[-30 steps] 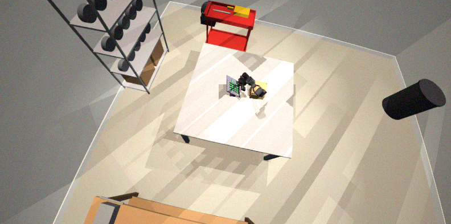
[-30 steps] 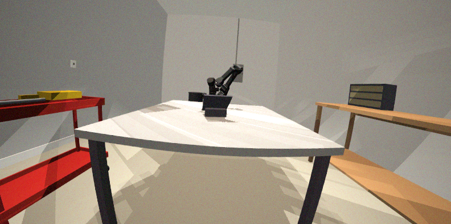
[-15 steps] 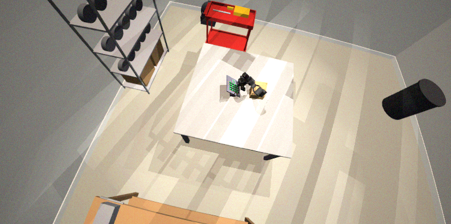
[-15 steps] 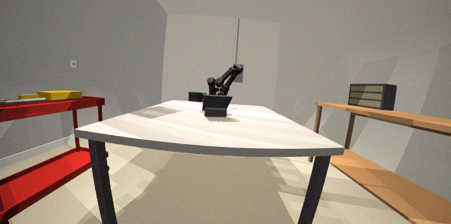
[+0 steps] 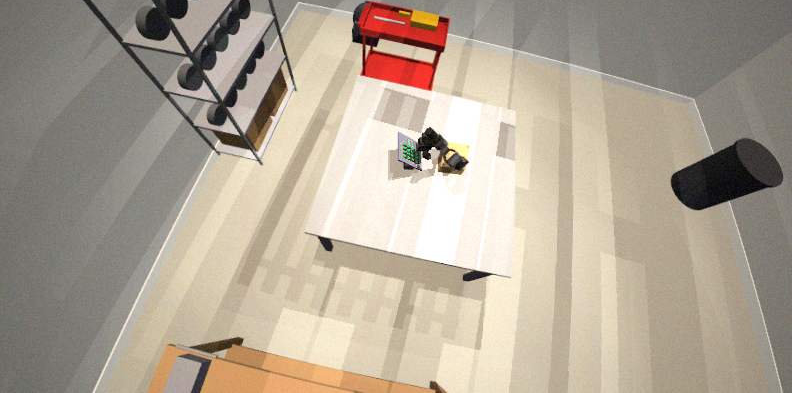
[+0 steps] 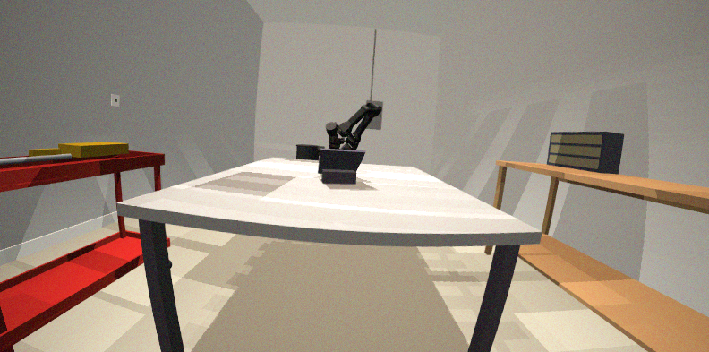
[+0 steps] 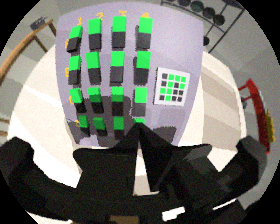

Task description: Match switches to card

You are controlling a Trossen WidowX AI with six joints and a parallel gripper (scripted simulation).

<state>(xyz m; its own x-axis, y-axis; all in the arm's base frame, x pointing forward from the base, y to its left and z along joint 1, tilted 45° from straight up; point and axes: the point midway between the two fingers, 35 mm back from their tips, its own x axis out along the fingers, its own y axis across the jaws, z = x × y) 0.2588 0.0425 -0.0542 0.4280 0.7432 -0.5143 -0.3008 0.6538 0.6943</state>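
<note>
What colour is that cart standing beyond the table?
Bright red. The cart shows best in the top view, just past the table's far edge.

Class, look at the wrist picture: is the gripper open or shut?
Shut, on nothing. The gripper shows its dark fingers meeting in one point over the switch panel, with nothing between them.

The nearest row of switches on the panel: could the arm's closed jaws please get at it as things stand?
Probably yes. In the wrist view the shut gripper hangs just above the near edge of the switch panel, with nothing visible between its tip and the nearest row of switches. Actual contact can't be judged.
</note>
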